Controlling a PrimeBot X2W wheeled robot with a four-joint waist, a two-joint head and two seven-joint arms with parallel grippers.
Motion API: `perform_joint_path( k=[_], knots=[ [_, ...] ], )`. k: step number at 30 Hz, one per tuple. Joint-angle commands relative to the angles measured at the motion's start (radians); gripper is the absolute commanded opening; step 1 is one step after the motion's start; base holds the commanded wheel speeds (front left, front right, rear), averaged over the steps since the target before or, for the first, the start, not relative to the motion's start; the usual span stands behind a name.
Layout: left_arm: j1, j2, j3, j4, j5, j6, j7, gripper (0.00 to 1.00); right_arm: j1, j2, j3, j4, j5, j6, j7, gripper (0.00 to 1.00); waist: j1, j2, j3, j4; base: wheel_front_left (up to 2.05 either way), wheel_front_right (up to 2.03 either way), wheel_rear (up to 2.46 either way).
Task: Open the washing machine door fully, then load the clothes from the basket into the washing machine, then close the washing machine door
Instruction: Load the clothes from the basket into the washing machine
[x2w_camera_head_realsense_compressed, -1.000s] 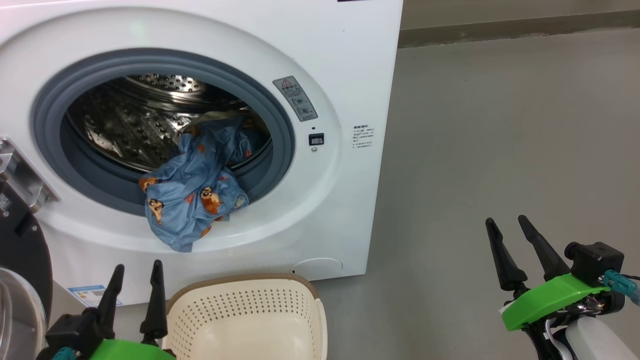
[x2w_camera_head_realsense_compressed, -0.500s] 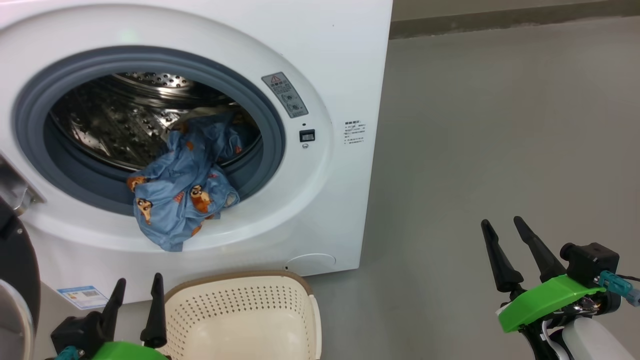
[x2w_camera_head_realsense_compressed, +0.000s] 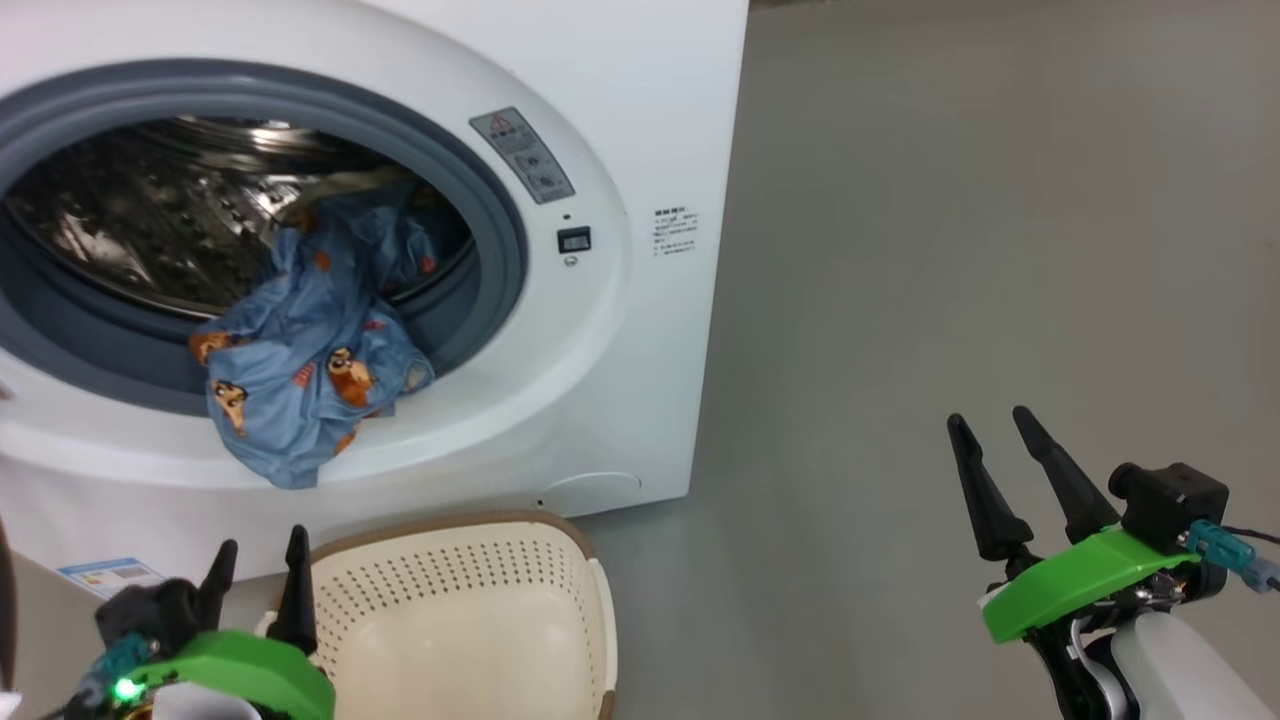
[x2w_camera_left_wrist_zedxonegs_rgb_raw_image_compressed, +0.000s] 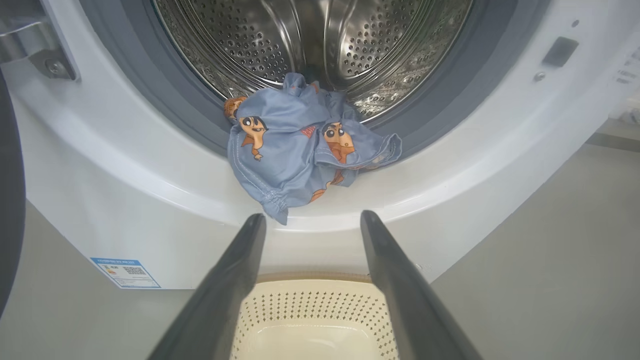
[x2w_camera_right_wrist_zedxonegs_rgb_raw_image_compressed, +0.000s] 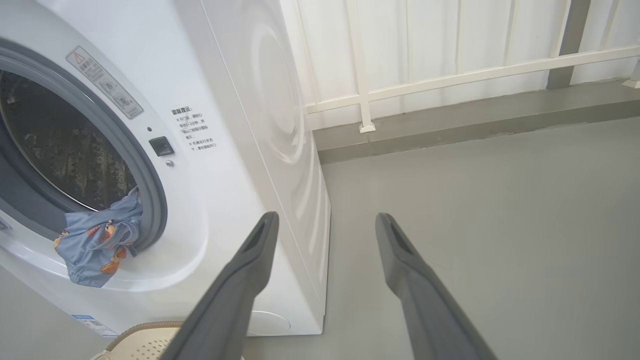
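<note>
Head view: clothes (x2w_camera_head_realsense_compressed: 300, 370) spill over washing machine (x2w_camera_head_realsense_compressed: 640, 120) seal, basket (x2w_camera_head_realsense_compressed: 450, 620) below.

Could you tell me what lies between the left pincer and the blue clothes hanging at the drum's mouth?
Just the washing machine, its white front lip otherwise bare, as the left wrist view shows; the basket sits lower.

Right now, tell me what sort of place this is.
Most likely a home laundry spot, perhaps a balcony or utility area. A white front-loading washing machine stands on a bare grey floor, a laundry basket sits in front of it, and a white railing runs beyond the machine.
</note>
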Motion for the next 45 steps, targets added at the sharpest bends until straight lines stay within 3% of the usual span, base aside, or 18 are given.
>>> perform_joint_path(
  k=[1,15,29,40,41,43,45],
  knots=[
    [-0.049,0.032,0.029,-0.002,-0.005,-0.004,-0.001,1.00,-0.028,-0.009,0.010,-0.027,-0.012,0.004,-0.008,1.00,-0.0001,0.0000,0.017,-0.011,0.00,0.00,0.00],
    [-0.311,0.087,0.011,0.287,-0.018,-0.032,0.016,1.00,-0.076,0.007,-0.008,-0.056,-0.031,0.004,-0.008,1.00,-0.0001,0.0000,0.161,-0.049,0.00,0.00,0.00],
    [-0.532,0.145,-0.017,0.480,-0.006,-0.040,0.017,1.00,-0.128,0.036,-0.019,-0.089,-0.058,0.004,-0.008,1.00,-0.0001,0.0000,0.308,-0.090,0.00,0.00,0.00],
    [-0.644,0.182,-0.026,0.563,0.008,-0.005,-0.027,1.00,-0.146,0.055,-0.023,-0.096,-0.066,0.004,-0.008,1.00,-0.0001,0.0000,0.361,-0.113,0.00,0.00,0.00],
    [-0.650,0.183,-0.021,0.569,0.003,-0.002,-0.031,0.83,-0.147,0.056,-0.023,-0.096,-0.066,0.004,-0.008,1.00,-0.0001,0.0000,0.363,-0.115,0.00,0.00,0.00],
    [-0.659,0.186,-0.015,0.577,-0.003,0.001,-0.040,0.01,-0.149,0.058,-0.024,-0.095,-0.066,0.004,-0.008,1.00,-0.0001,0.0000,0.365,-0.118,0.00,0.00,0.00],
    [-0.663,0.186,-0.012,0.581,-0.007,0.000,-0.047,0.00,-0.149,0.060,-0.027,-0.095,-0.067,0.004,-0.008,1.00,-0.0001,0.0000,0.364,-0.118,0.00,0.00,0.00]
  ],
)
